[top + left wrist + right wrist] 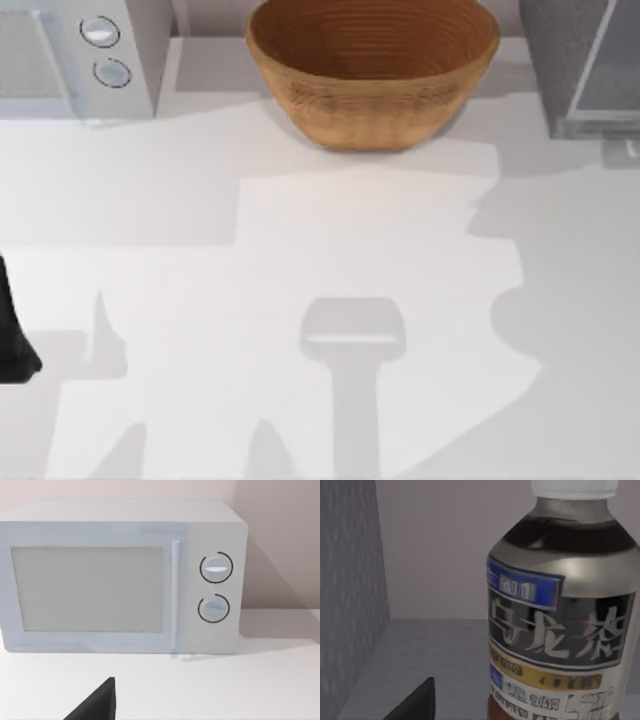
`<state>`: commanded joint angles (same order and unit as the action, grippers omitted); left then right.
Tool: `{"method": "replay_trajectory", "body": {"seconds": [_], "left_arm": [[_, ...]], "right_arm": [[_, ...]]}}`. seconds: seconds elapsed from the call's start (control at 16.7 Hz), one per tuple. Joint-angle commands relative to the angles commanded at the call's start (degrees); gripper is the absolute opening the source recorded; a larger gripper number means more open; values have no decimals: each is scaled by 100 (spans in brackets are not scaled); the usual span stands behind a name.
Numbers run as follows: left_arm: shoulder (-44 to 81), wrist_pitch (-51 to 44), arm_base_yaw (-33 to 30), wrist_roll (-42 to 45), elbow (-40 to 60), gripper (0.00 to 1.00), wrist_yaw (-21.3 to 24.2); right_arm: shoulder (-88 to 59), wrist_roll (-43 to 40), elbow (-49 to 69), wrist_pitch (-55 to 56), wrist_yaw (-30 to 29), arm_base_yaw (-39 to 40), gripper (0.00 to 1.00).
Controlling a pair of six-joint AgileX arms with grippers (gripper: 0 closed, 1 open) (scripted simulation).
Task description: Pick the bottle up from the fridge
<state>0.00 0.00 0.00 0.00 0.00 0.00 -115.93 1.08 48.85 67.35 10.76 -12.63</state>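
Note:
The bottle (560, 615) stands upright very close in the right wrist view, with a white cap, a silvery dark body, a blue and yellow label and a reddish-brown base. It is outside the fridge (350, 605), whose dark speckled wall rises beside it. A black part of my right gripper (417, 702) sits low beside the bottle, with a gap between them. In the top view the fridge (575, 60) stands at the back right corner. My left arm (15, 345) is parked at the table's left edge.
A white microwave (70, 55) with two round knobs stands at the back left, facing my left wrist camera (120, 580). A large wicker basket (372, 70) sits at the back middle. The white table (300, 260) lies open in front of them.

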Motion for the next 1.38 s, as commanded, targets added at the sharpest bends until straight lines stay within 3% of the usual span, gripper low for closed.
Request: {"method": "replay_trajectory", "body": {"seconds": [0.24, 0.66, 0.96, 1.38], "left_arm": [[0, 0, 0, 0, 0, 100, 0], [0, 0, 0, 0, 0, 100, 0], [0, 0, 0, 0, 0, 100, 0], [0, 0, 0, 0, 0, 100, 0]], "right_arm": [[-53, 0, 78, -32, 7, -11, 100], [-824, -7, 1496, -655, -151, 140, 100], [-874, -8, 1592, -721, -168, 156, 100], [-874, -8, 1592, -721, -168, 156, 47]]}}
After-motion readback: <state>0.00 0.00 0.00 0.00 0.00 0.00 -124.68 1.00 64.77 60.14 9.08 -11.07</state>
